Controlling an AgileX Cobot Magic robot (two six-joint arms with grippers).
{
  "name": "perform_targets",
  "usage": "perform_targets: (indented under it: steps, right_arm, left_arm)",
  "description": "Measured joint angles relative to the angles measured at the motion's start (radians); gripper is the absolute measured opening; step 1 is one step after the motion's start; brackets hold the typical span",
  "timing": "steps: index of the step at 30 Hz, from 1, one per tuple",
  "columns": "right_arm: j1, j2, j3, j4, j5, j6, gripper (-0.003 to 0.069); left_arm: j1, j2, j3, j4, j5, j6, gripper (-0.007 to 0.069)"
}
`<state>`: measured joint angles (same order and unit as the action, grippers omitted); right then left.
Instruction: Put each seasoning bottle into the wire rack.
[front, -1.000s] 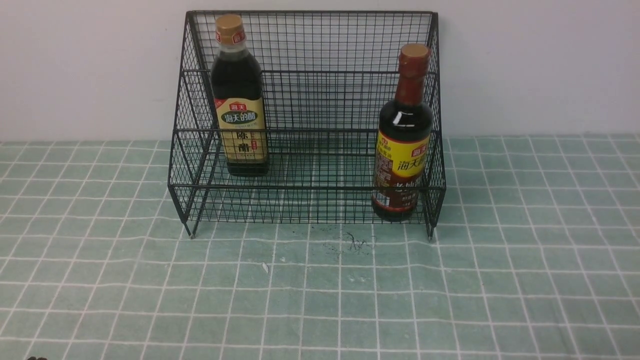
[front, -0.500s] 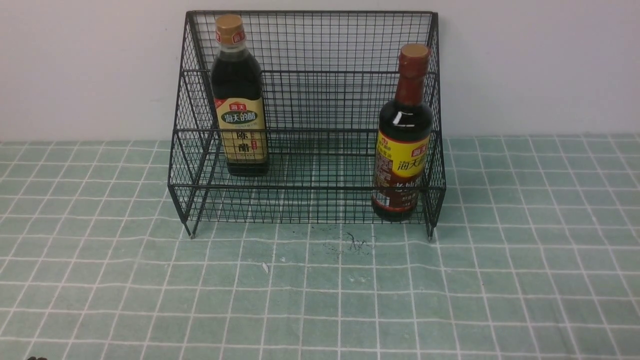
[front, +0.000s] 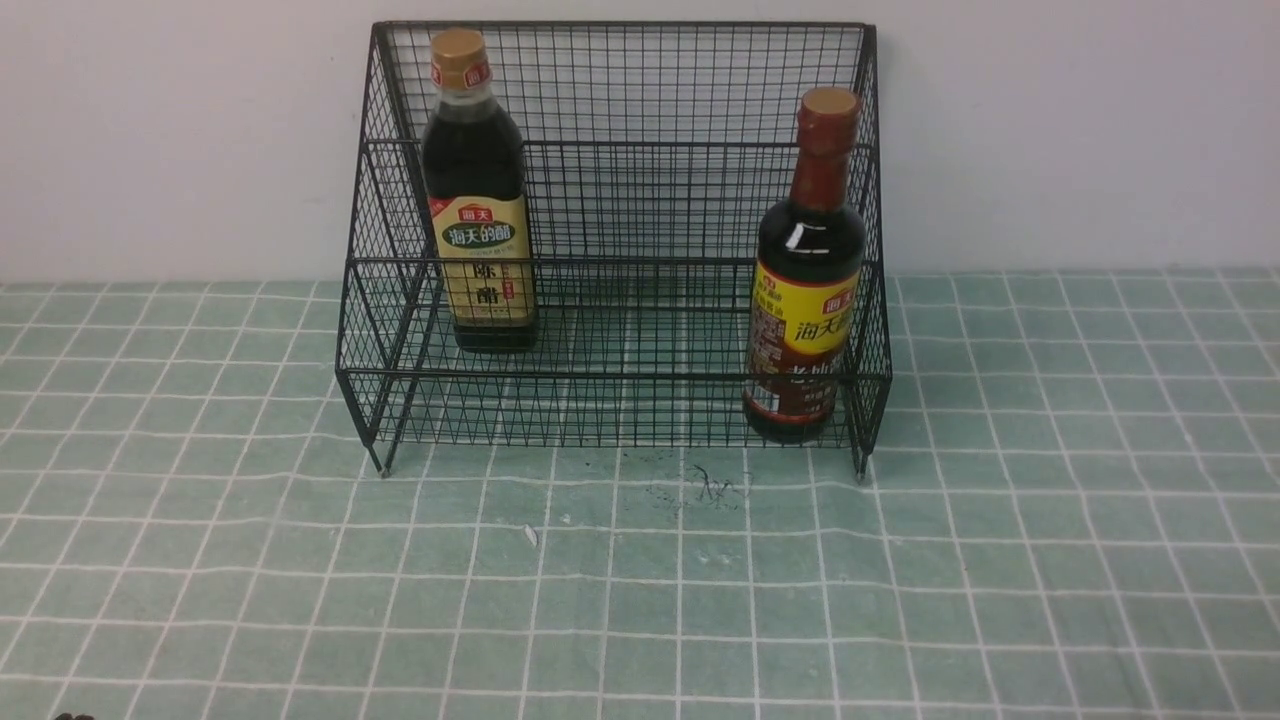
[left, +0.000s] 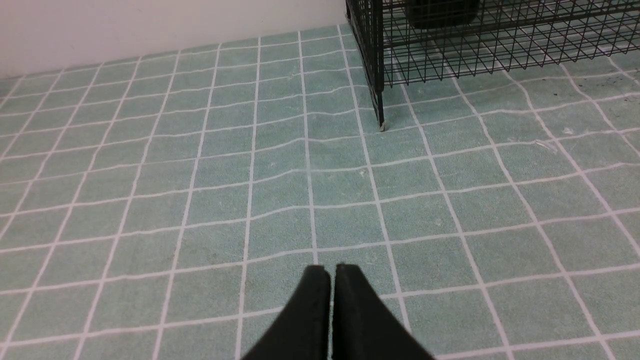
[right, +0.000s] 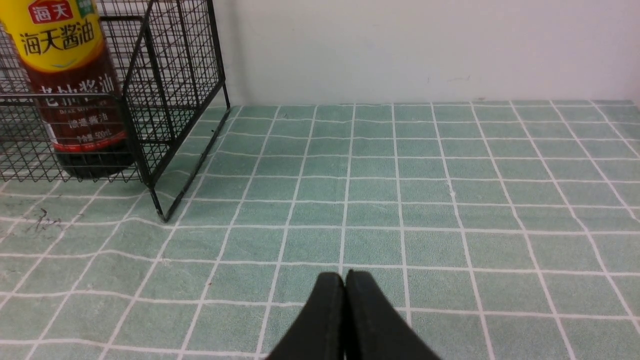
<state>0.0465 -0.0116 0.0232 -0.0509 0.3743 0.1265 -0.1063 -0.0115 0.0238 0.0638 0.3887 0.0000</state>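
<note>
both bottles stand upright in the rack: the gold-cap bottle on the upper tier at left, the red-neck bottle on the lower tier at right. left gripper and right gripper are closed, empty, well apart from the rack. little seems left to go wrong, unless an arm swings in and bumps the rack.

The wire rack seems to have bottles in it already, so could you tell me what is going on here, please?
Nothing is being handled right now. Both seasoning bottles stand upright in the black wire rack: the gold-capped bottle on the upper tier at the robot's left, the red-necked bottle on the lower tier at its right. The left gripper and right gripper are shut, hold nothing and sit over the green checked cloth, away from the rack. The task looks finished.
</note>
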Motion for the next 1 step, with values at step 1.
perform_targets:
  steps: [1]
  right_arm:
    - [0.0, 0.0, 0.0, 0.0, 0.0, -0.001, -0.0015]
  left_arm:
    - [0.0, 0.0, 0.0, 0.0, 0.0, 0.0, -0.0006]
